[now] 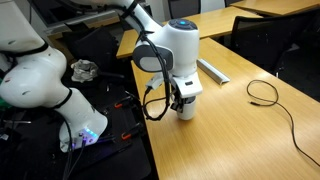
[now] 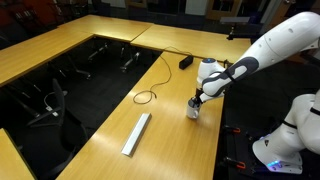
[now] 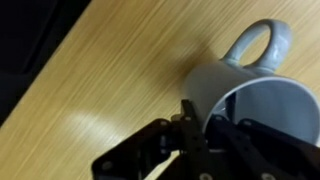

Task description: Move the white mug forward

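The white mug (image 3: pixel 262 95) fills the right of the wrist view, with its handle (image 3: pixel 257 44) pointing up and its inside light grey. My gripper (image 3: pixel 198 122) is shut on the mug's rim, one finger outside the wall and one inside. In both exterior views the mug (image 1: pixel 186 109) (image 2: pixel 194 111) is held just above the wooden table directly under the gripper (image 1: pixel 183 95) (image 2: pixel 198 99), near the table's edge.
A long flat white-grey bar (image 2: pixel 137 133) (image 1: pixel 212 71) lies on the table. A black cable (image 1: pixel 275 103) (image 2: pixel 148 95) loops across the wood. A black adapter (image 2: pixel 186 62) sits further off. The table edge drops to a dark floor with clutter (image 1: pixel 85 70).
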`<action>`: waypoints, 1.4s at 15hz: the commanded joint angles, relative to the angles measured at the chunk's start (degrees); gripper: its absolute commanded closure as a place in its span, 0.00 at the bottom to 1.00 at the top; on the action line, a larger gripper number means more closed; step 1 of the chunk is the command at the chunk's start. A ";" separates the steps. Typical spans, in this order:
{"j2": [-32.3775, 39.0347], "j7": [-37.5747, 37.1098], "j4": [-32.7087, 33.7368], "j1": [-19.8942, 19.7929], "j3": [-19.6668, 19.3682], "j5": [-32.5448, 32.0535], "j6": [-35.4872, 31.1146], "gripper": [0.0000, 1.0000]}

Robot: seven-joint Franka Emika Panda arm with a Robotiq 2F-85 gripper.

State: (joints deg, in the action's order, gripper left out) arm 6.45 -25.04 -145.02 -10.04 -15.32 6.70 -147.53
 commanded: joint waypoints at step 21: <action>-10.64 -0.34 1.73 0.29 1.98 -7.18 11.04 0.00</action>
State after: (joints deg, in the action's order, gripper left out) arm 0.53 -27.39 -143.36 -8.96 -14.45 0.68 -141.77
